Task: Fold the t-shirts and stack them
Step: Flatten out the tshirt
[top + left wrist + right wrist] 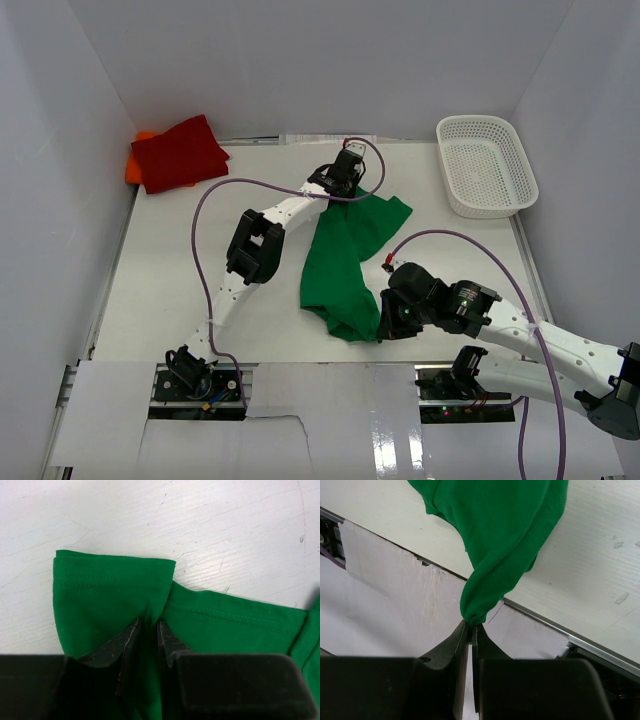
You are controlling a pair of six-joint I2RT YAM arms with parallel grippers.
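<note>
The bright green t-shirt [345, 255] lies stretched and crumpled in the middle of the table. My left gripper [343, 178] is part open at its far edge; in the left wrist view the fingertips [148, 626] are at the cloth beside a hemmed sleeve [110, 590]. My right gripper [383, 325] is shut on the shirt's near end; in the right wrist view a bunched tip of green cloth [490, 575] is clamped between the fingertips [471, 626]. The red t-shirt [180, 152] lies folded at the far left on top of the orange t-shirt [135, 165], of which only an edge shows.
A white mesh basket [485, 165] stands at the far right. White walls close in the table on three sides. Purple cables loop over both arms. The table's near metal edge [540, 622] and white panels lie below my right gripper.
</note>
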